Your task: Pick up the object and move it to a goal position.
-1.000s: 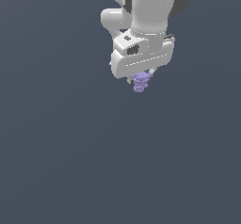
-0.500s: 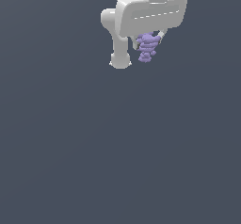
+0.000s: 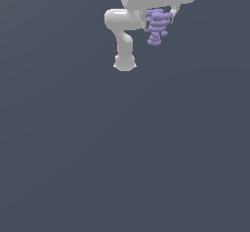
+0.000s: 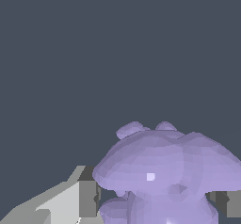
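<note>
Up it goes since half a second back: the gripper (image 3: 161, 17) now sits at the very top edge of the exterior view, partly out of frame. Its fingers (image 4: 87, 197) pinch the pale purple object (image 3: 156, 27), which hangs just below the white hand.

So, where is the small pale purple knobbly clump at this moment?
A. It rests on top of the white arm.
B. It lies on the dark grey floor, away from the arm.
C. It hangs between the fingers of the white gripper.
C: the small pale purple knobbly clump hangs just under the white gripper, and the wrist view shows it between the fingers.
</note>
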